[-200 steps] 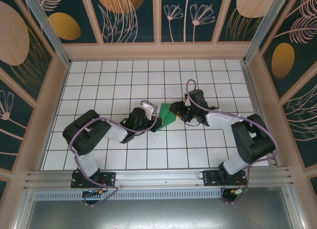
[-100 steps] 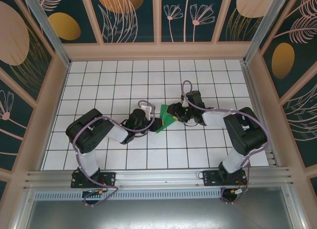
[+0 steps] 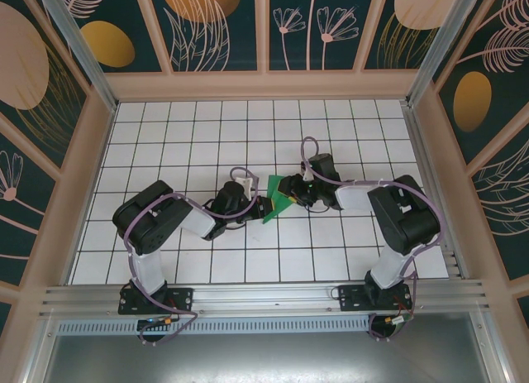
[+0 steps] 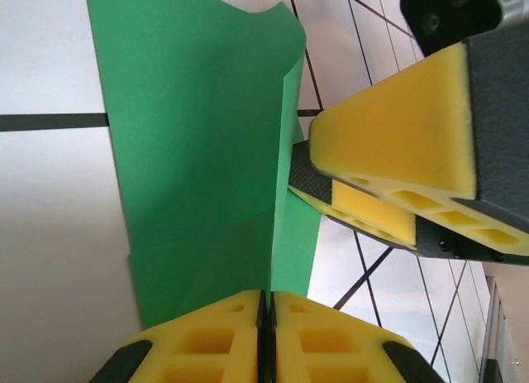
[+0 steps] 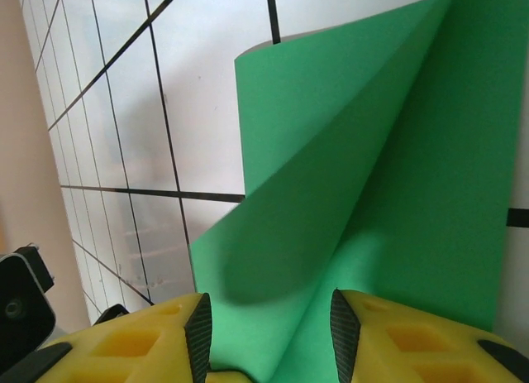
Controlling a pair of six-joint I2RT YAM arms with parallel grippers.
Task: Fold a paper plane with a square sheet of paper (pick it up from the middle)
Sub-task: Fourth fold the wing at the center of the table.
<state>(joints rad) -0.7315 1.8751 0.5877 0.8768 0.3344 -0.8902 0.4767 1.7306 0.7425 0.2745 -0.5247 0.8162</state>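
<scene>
The square sheet of paper [image 3: 279,198] is bright green and partly folded, standing up off the tiled table mid-scene between the two grippers. My left gripper [image 3: 263,208] is shut on the paper's near edge; in the left wrist view the yellow pads [image 4: 215,337] meet on the green fold [image 4: 198,151]. My right gripper [image 3: 292,192] faces it from the right and is open. Its yellow fingers [image 5: 149,342] straddle the creased green sheet [image 5: 372,193] with a gap on each side. The right gripper's fingers [image 4: 397,143] also show in the left wrist view, beside the paper.
The white grid-tiled table [image 3: 198,135] is ringed by wooden walls [image 3: 264,85] with patterned panels. An aluminium rail [image 3: 264,299] runs along the near edge by the arm bases.
My right gripper has slid left onto the paper with its jaws a little narrower, and its elbow swung inward. The paper stands more folded. The left gripper keeps its hold.
</scene>
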